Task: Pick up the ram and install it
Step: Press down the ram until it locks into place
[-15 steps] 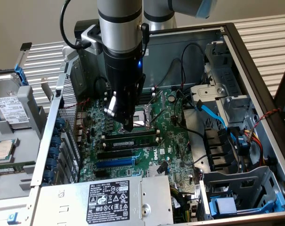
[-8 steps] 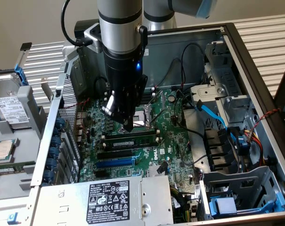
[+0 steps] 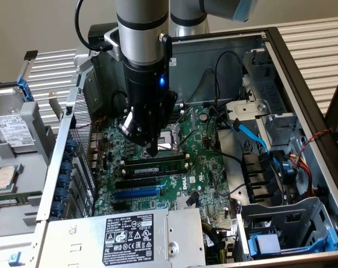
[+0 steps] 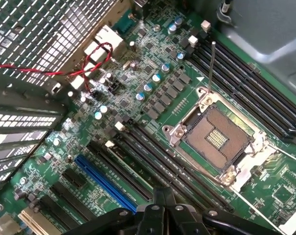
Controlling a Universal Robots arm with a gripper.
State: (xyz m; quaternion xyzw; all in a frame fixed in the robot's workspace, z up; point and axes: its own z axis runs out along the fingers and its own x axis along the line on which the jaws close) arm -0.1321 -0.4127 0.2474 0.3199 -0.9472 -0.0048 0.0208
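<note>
A: Take the exterior view first; where does the job stand?

B: The gripper (image 3: 151, 149) hangs low over the motherboard (image 3: 213, 167) inside the open computer case (image 3: 303, 84), its tip just above the memory slots; a long thin green stick, which I take for the ram (image 3: 156, 166), lies in line with the black memory slots (image 3: 152, 180) beside the CPU socket (image 3: 167, 139); whether it is pressed fully home I cannot tell; I judge the picking up done and the seating at or near its end.

A: And the fingers there?

B: Drawn together to a single dark point; nothing hangs between them; the tip looks to be at the stick's upper edge or a shade above it; touching or apart I cannot say.

A: Now the wrist view.

B: The gripper (image 4: 163, 208) shows as closed black fingers (image 4: 160, 198), pressed together with no gap and nothing clamped; just past them run the memory slots (image 4: 152, 159) with their white clips (image 4: 120, 126); the blue expansion slot (image 4: 106, 182) lies beside these; the open CPU socket (image 4: 217, 137) sits well clear on the other side.

A: The ram in this view?

B: I cannot pick it out with certainty; the slots nearest the fingers are partly hidden by them.
</note>
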